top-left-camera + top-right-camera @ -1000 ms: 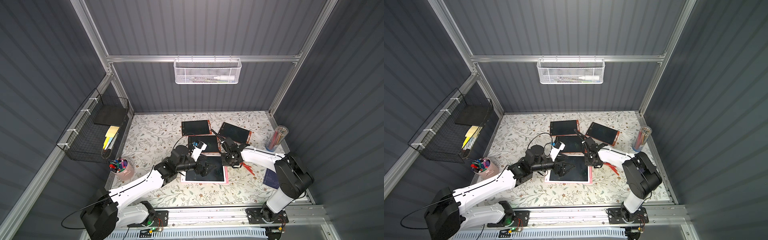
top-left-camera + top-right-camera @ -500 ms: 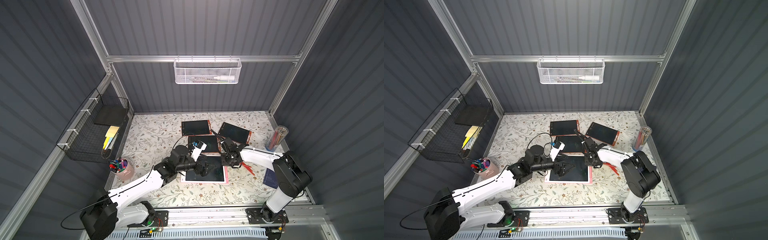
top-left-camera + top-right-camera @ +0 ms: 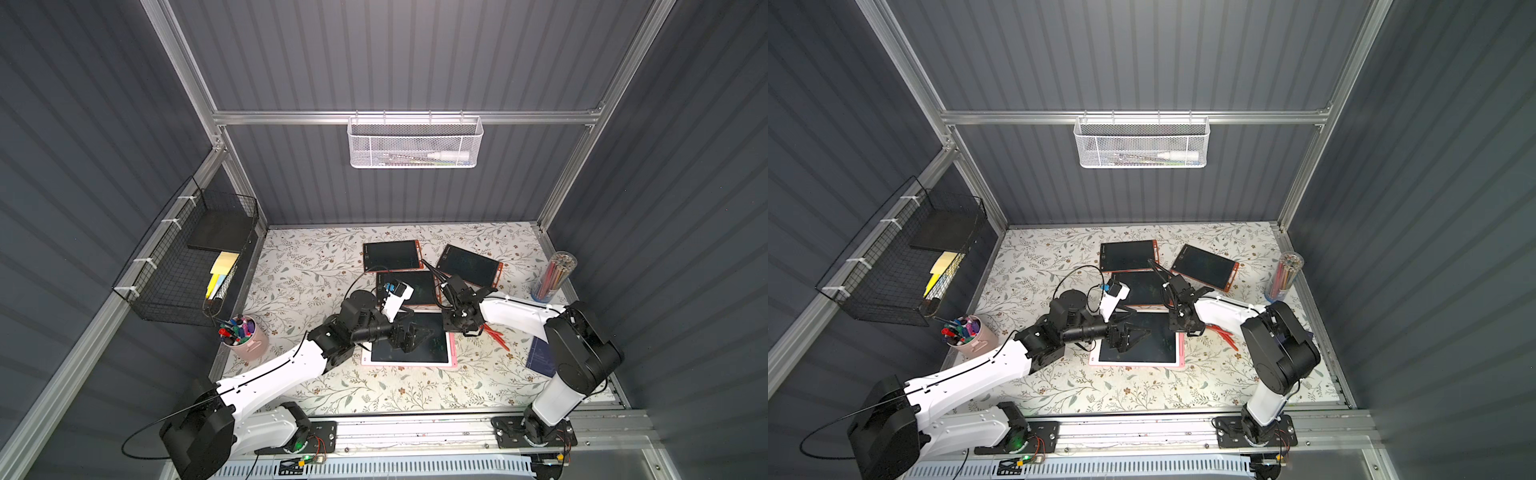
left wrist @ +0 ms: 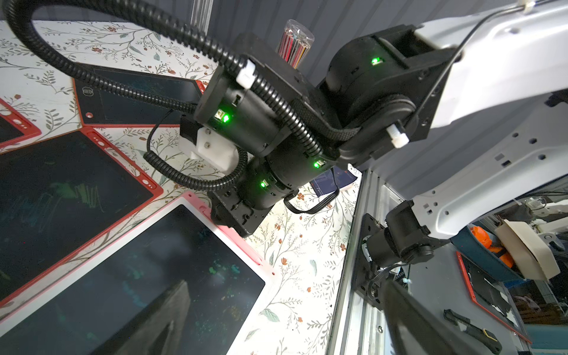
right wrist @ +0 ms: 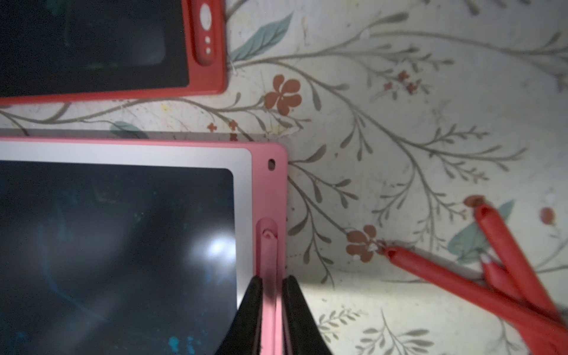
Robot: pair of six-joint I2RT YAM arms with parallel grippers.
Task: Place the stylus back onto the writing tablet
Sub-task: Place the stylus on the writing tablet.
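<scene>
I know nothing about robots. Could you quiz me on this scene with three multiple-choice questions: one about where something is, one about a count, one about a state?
1. Where on the pink tablet is the pink stylus?
A) across its screen
B) in its edge slot
C) underneath it

2. How many writing tablets are laid out?
A) two
B) four
C) six

3. How is the left hand?
A) wide open
B) shut on nothing
C) shut on the pink stylus

Answers:
1 B: it lies along the slot, between the right hand's fingers.
2 B: three red-framed tablets plus the pink one.
3 A: its fingers stand far apart over the pink tablet's screen.
</scene>
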